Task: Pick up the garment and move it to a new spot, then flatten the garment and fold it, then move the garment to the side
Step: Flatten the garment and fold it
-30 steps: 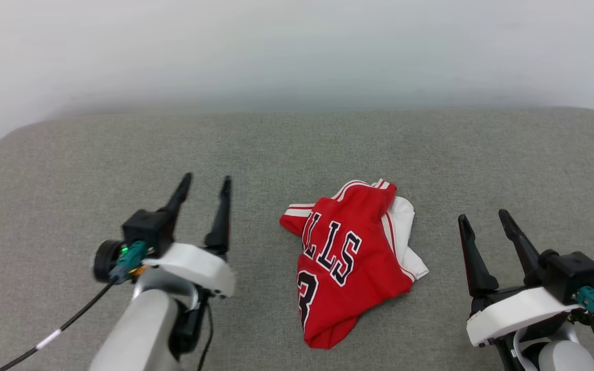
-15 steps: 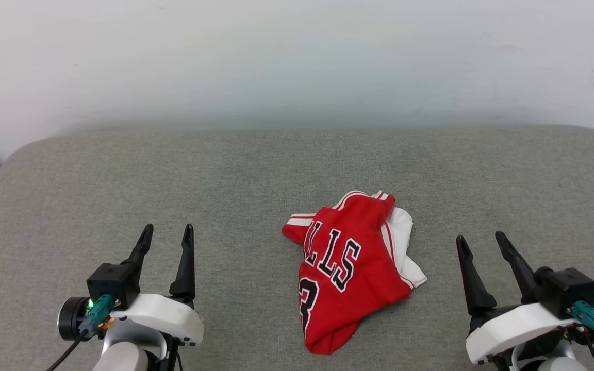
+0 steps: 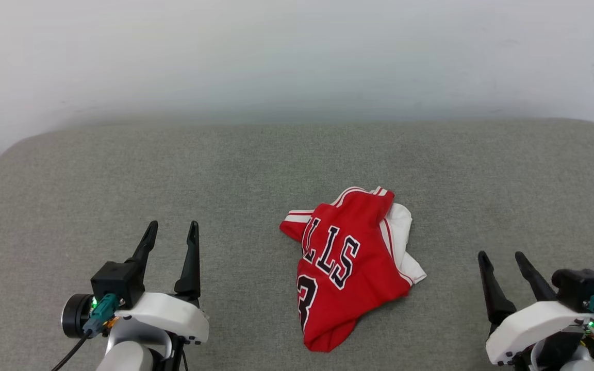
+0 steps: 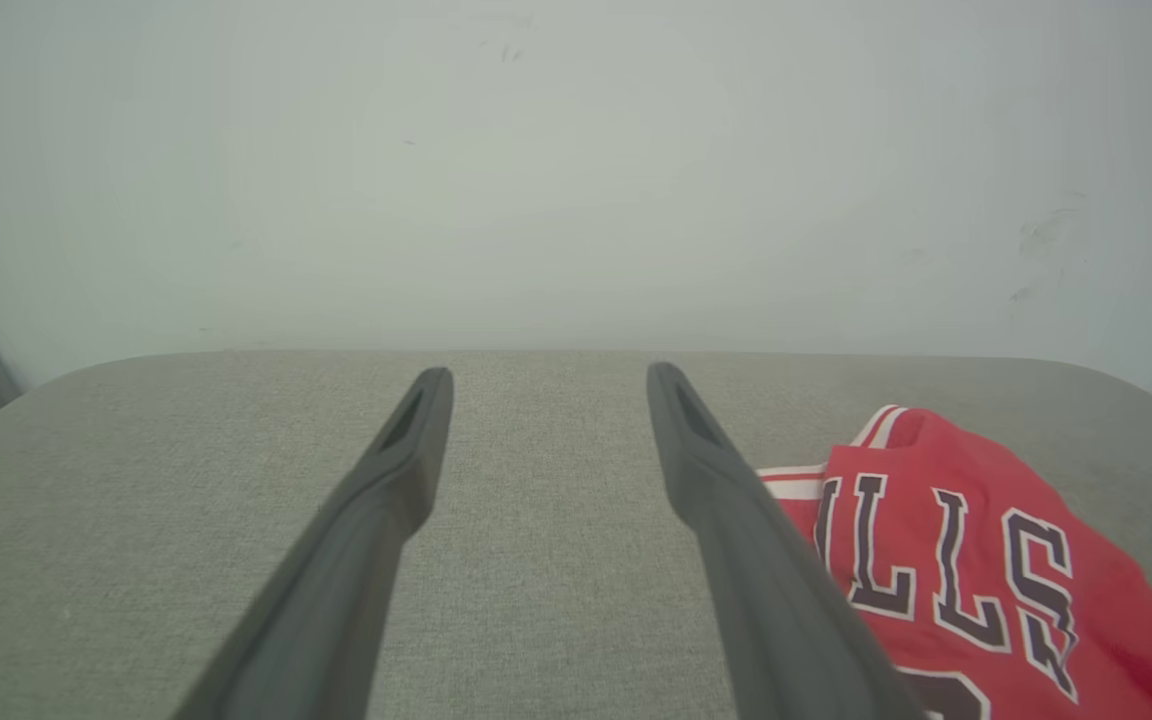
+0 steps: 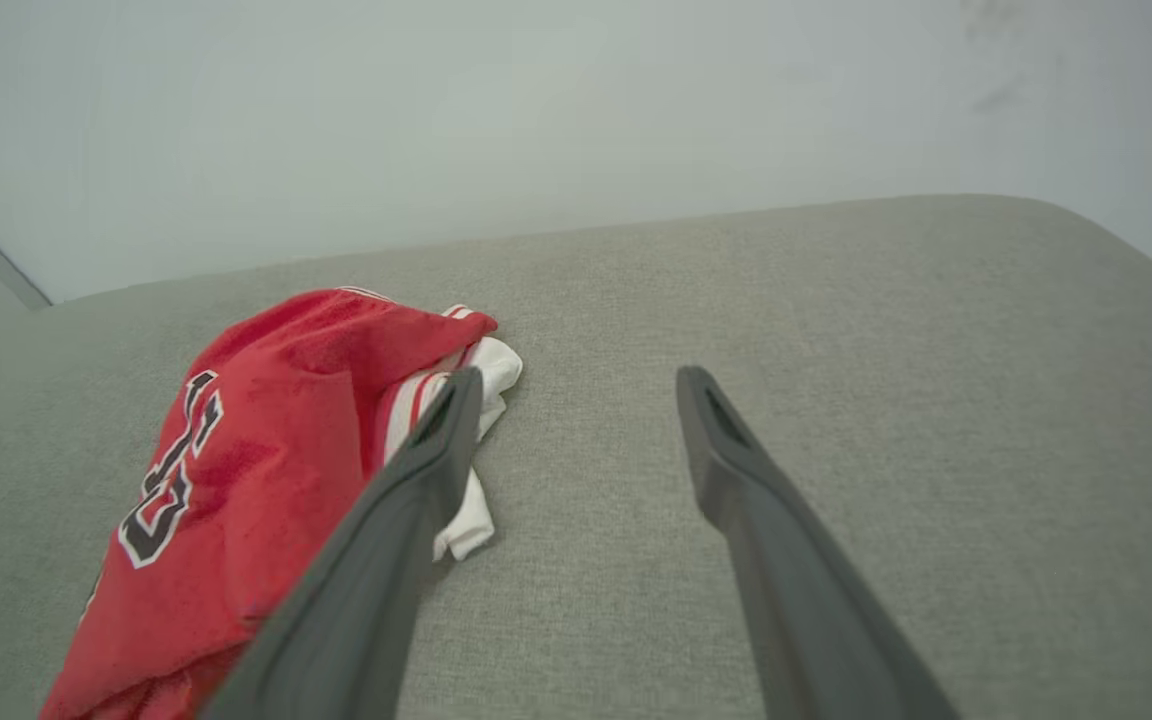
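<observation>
The garment (image 3: 351, 268) lies crumpled on the grey cushion, a red jersey with black white-outlined letters, a "3" and white sleeve ends showing at its right side. It also appears in the left wrist view as the garment (image 4: 966, 560) and in the right wrist view as the garment (image 5: 246, 470). My left gripper (image 3: 172, 233) is open at the lower left, well left of the jersey, nothing between its fingers. At the lower right my right gripper (image 3: 501, 260) is open too, apart from the cloth.
The grey fabric cushion (image 3: 121, 180) spreads wide, with rounded far corners. A pale wall (image 3: 297, 51) rises behind its far edge. Bare fabric lies on both sides of the jersey and beyond it.
My left gripper drew back toward the lower left a second ago, then held. In the last half second my right gripper moved back and right. The camera shifted slightly; the jersey lies as before.
</observation>
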Tool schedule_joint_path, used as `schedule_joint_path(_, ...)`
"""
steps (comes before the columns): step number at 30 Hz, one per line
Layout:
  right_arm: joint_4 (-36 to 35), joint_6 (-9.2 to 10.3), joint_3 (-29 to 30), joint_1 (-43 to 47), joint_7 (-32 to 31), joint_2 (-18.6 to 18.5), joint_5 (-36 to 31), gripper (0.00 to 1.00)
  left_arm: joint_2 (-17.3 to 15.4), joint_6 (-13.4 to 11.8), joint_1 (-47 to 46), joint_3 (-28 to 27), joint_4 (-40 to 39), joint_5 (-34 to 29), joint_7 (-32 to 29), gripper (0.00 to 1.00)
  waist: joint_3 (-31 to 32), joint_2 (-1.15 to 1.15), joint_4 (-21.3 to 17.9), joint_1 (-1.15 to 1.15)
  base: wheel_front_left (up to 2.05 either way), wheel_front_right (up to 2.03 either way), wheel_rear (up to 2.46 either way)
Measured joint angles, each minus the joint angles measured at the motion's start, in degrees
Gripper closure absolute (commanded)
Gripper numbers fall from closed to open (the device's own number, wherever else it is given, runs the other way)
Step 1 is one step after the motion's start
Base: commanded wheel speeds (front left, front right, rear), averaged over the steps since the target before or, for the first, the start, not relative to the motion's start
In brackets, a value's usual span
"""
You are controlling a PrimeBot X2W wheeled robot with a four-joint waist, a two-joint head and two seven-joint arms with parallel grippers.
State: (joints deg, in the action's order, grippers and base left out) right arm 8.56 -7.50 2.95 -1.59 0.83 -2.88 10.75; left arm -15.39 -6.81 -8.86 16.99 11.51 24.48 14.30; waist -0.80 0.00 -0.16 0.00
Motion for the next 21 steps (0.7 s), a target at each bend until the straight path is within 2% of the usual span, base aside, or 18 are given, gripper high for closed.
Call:
schedule_joint_path(6, 5.4, 0.01, 3.0, -6.0, -12.8, -0.1, 0.7, 0.0, 0.3, 0.3, -2.0, 0.7, -0.8, 0.0, 0.0, 0.0, -3.0, 0.0, 0.6, 0.0, 0.0, 0.0, 0.0)
schedule_joint_path(14, 9.5, 0.0, -1.7, -15.3, -34.3, 0.0, -0.3, 0.0, 1.6, 1.9, -5.7, 1.7, -0.8, -0.1, 0.3, 0.0, -8.3, 0.0, 3.0, 0.01, 0.0, 0.0, 0.0)
schedule_joint_path(17, 11.2, 0.0, -3.2, -17.0, -38.9, 0.0, -0.2, 0.0, 2.0, 2.5, -7.2, 1.9, -0.7, -0.2, 0.4, 0.0, -10.2, 0.0, 4.2, 0.01, 0.0, 0.0, 0.0)
schedule_joint_path(21, 13.0, 0.0, -3.4, -19.0, -42.2, -0.2, -0.7, 0.0, 2.4, 3.1, -8.3, 1.7, -0.1, -0.6, 0.5, 0.0, -12.2, 0.0, 5.7, 0.01, 0.0, 0.0, 0.0)
